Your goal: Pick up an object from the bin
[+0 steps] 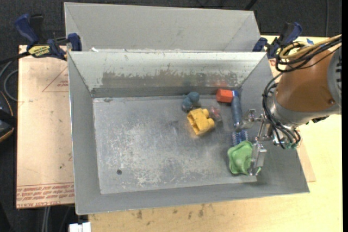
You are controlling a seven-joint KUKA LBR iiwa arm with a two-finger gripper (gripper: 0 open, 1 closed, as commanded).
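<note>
**Gripper down beside a green lump in the bin's near right corner**

Camera view. Shows the arm (302, 89), under its orange-brown cover, coming in over the right wall of the grey metal bin (163, 171). Places the gripper (259, 164) low in the near right corner, close to the bin floor. Cannot tell whether open or closed, nor whether anything is gripped.

Right against the gripper's left side, touching or all but touching: a crumpled green lump (239, 157), soft-looking, lying on the floor close to the near wall.

Just behind that lump, near the gripper's upper part: a small blue-striped scrap (239, 137), too small to name more closely.

Farther back from the gripper, along the foot of the right wall: a blue pen-like stick (236, 111), lying lengthwise toward the far wall.

Near the stick's far end, well apart from the gripper: an orange-red block (224, 96) at the foot of the far wall.

Left of the gripper and farther back, toward the bin's middle: a blocky yellow plastic piece (200, 121), apart from the green lump.

Just behind the yellow piece, farther still from the gripper: a grey-blue lump (190, 99) near the far wall.
</note>
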